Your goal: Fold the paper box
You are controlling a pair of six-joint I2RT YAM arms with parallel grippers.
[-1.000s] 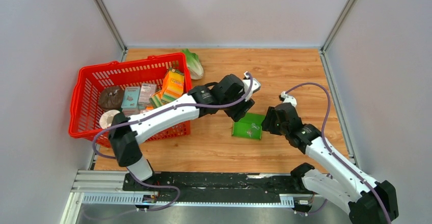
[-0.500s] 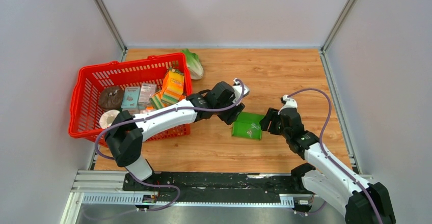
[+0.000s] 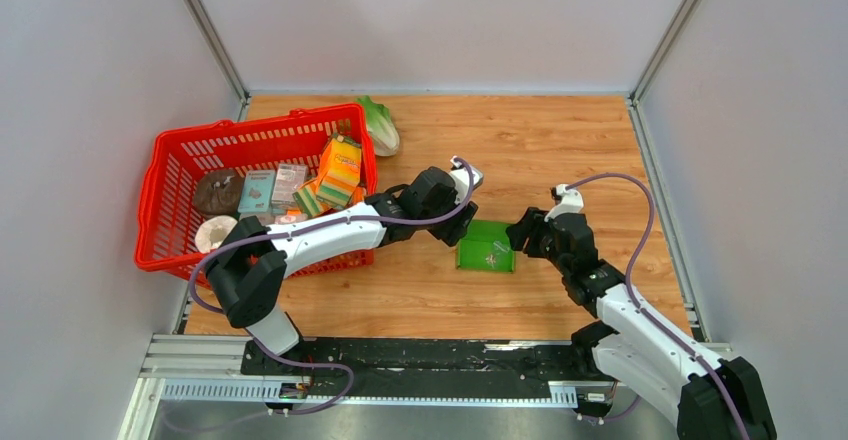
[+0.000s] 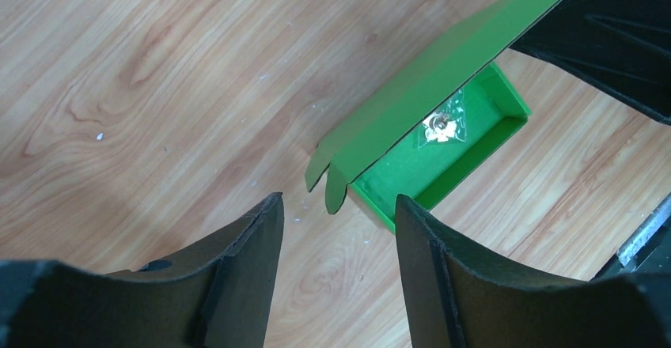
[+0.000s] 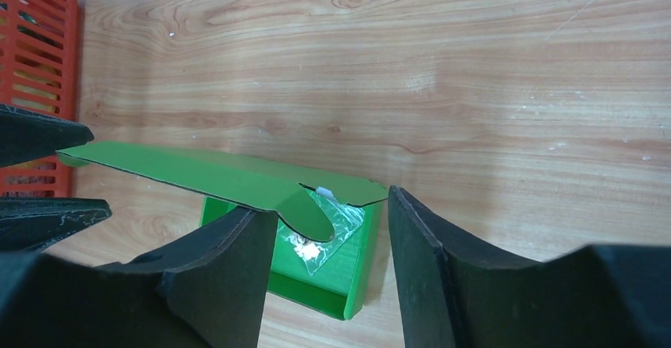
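Left gripper wide and empty, tips flanking the raised lid at the end facing the red basket; right gripper likewise parted, gripping nothing, at the end away from the basket. Paper box on the table right of the basket, tray formed. Step judged: closing the lid; next needs it pressed down and its tabs steered inside.

Open table behind & R of paper box; red basket blocks L, lettuce at back
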